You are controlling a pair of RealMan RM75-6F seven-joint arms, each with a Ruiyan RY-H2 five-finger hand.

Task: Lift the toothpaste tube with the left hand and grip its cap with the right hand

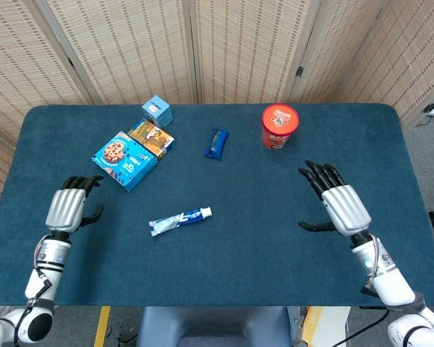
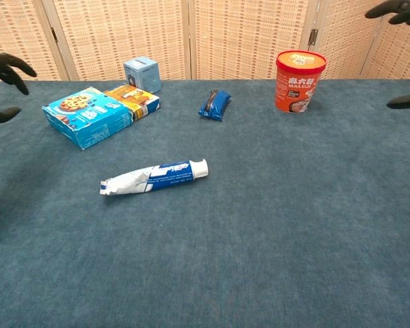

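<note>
The white and blue toothpaste tube (image 1: 180,219) (image 2: 154,177) lies flat on the blue table, its white cap (image 2: 201,167) pointing right. Nothing touches it. My left hand (image 1: 67,207) hovers far to the tube's left near the table's front left, fingers spread and empty; the chest view shows only its dark fingertips (image 2: 7,68) at the left edge. My right hand (image 1: 338,204) is well to the right of the tube, open with fingers apart; its fingertips (image 2: 396,8) show at the top right corner of the chest view.
A blue cookie box (image 1: 124,160) and an orange snack box (image 1: 152,136) lie at the back left, a small light-blue box (image 1: 158,110) behind them. A blue wrapped bar (image 1: 216,142) lies mid-back. A red cup (image 1: 279,126) stands at the back right.
</note>
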